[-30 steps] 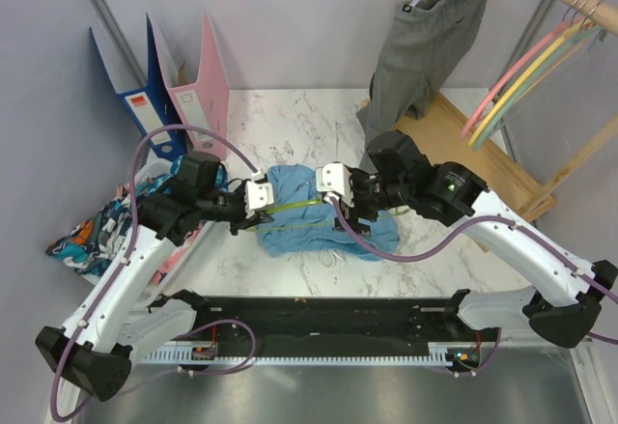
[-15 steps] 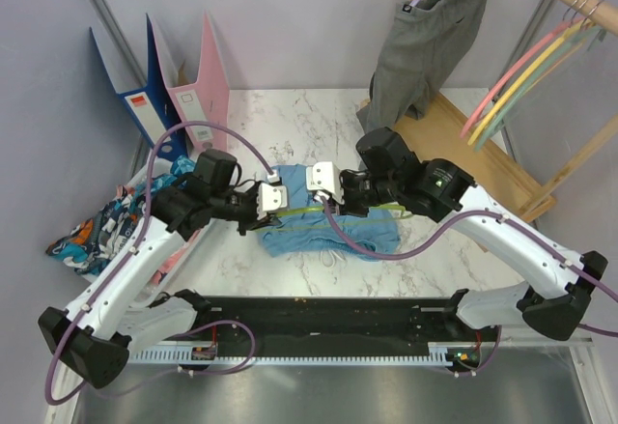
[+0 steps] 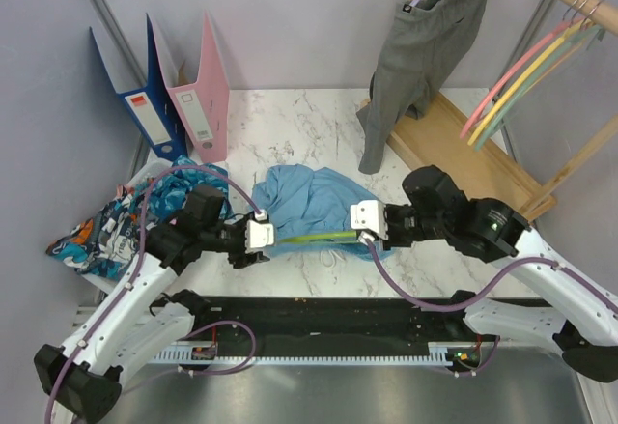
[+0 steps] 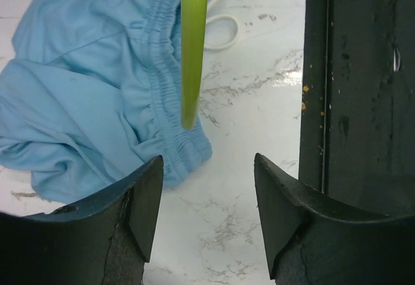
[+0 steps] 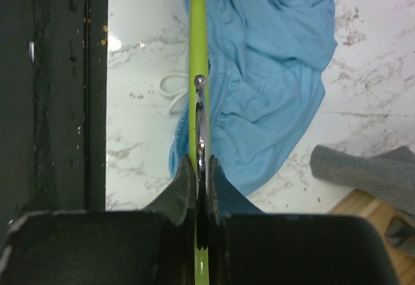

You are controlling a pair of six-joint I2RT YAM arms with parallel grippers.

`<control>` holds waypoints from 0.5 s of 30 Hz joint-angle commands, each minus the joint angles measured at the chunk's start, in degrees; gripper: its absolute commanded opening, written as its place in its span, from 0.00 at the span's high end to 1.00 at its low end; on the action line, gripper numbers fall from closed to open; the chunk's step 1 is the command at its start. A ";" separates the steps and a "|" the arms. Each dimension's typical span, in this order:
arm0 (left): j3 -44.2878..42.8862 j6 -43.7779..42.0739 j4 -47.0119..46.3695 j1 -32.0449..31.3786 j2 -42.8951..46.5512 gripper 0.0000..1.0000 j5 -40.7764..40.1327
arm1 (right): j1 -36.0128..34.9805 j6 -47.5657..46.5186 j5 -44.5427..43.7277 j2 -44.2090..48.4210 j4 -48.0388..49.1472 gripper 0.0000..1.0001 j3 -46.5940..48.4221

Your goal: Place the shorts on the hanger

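two claws are working: your right gripper point(image 5: 200, 165) is clamping the thin lime-green plastic hanger point(image 5: 198, 32) at its metal hook, and your left gripper point(image 4: 207, 168) is gaping just short of its tip. the light blue fabric shorts point(image 3: 304, 197) are lying crumpled under the bar, seemingly not yet threaded, so you are needing to feed the waistband over it. no container is holding either.

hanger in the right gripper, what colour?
Lime yellow-green hanger with a silver metal hook, clamped by the right gripper. Shows best in the right wrist view.
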State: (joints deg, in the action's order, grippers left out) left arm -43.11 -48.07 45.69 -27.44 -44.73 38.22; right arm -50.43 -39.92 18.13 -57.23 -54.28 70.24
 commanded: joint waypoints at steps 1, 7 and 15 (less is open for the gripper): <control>3.91 -16.24 -2.09 -0.24 -0.44 0.36 3.88 | -0.19 -0.42 -2.13 3.70 -3.28 1.00 -3.35; 7.52 -26.63 -9.99 -3.49 -6.50 0.41 -2.18 | -0.19 -0.68 -2.66 4.50 -4.43 1.00 -4.67; 8.13 -37.17 -11.76 -5.16 -15.02 0.38 -6.57 | -0.19 -2.53 -3.71 5.20 -2.41 1.00 -7.92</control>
State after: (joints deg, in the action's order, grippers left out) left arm -35.86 -75.13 37.41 -31.55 -57.54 34.87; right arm -50.43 -40.77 15.55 -53.04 -58.87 63.11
